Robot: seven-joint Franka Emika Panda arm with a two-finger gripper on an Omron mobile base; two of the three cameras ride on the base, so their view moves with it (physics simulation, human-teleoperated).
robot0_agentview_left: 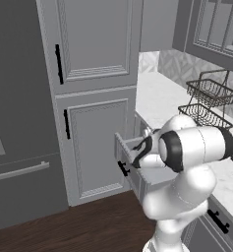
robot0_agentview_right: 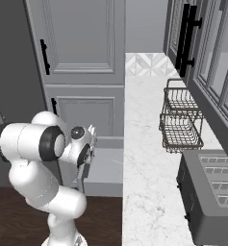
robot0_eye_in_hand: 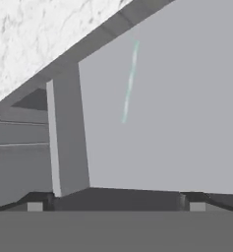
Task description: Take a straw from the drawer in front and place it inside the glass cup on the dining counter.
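One straw (robot0_eye_in_hand: 129,83) lies flat on the pale floor of the open drawer (robot0_eye_in_hand: 187,123), ahead of the gripper (robot0_eye_in_hand: 116,206) and apart from it. Its long axis runs away from the widely spread fingers, slightly tilted.

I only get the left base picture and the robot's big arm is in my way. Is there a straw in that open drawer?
Observer: Yes, the hand view shows a thin pale straw lying on the drawer floor.
Child: Is the hand holding it?
Observer: No. The hand is open, above the drawer, and the straw lies apart from its fingertips.
Child: What's past those wire baskets?
Observer: A dark toaster stands on the marble counter.
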